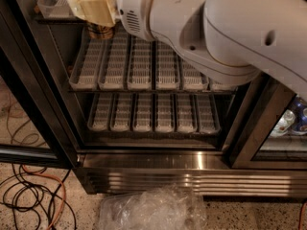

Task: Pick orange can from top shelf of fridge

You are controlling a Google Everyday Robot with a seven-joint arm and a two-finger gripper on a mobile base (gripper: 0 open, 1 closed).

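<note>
Pincer [93, 9] looks clamped on the orange can [100, 32]; can sits upright, directly below it, just off the top shelf [52, 19]; withdraw straight out.

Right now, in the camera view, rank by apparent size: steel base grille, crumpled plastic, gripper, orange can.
1. steel base grille, across the bottom.
2. crumpled plastic, bottom centre.
3. gripper, top left of the view.
4. orange can, only partly showing below the gripper, so last place is unsure.

Jaws at top shelf [52, 3], left, orange can [100, 31] seemingly beneath
</note>
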